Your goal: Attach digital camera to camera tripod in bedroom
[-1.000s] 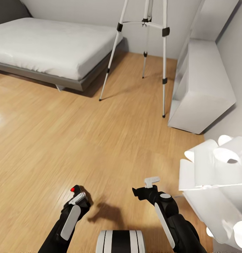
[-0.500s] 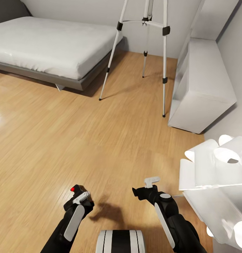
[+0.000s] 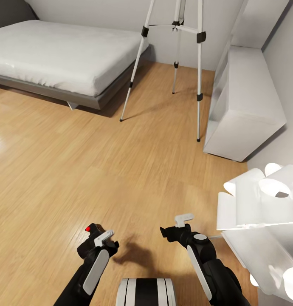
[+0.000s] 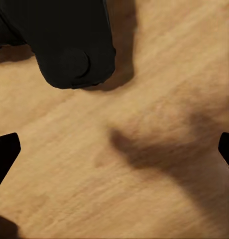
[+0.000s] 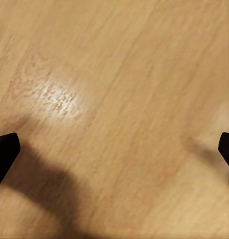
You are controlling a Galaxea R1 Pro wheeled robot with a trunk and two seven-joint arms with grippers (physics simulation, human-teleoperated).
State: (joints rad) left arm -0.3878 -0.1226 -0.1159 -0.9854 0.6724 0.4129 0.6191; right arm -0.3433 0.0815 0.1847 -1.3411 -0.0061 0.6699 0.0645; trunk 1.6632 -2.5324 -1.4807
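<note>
Picking up the camera is the step in hand, judging by how things lie; the mounting itself has not begun. At far left the bed (image 3: 57,55) stands against the wall, well apart from the robot. Low in the head view, the camera (image 3: 89,236) appears to lie on the wood floor (image 3: 78,161), red dot up, just beside the left gripper (image 3: 102,240). The left wrist view shows that gripper's (image 4: 114,149) fingers spread wide, with bare floor between them and the camera (image 4: 69,42) off to one side, outside the gap. No finger touches the camera.

Farther back, the tripod (image 3: 199,68) stands between the bed and a white shelf (image 3: 244,106), well apart from both arms; its head is cut off by the picture's top edge. The right gripper (image 3: 174,226) hangs over the floor with fingers apart and nothing in them.

The next move likely calls for bringing the left gripper over the camera so its body sits between the fingers, closing on it, then driving forward to the tripod.
</note>
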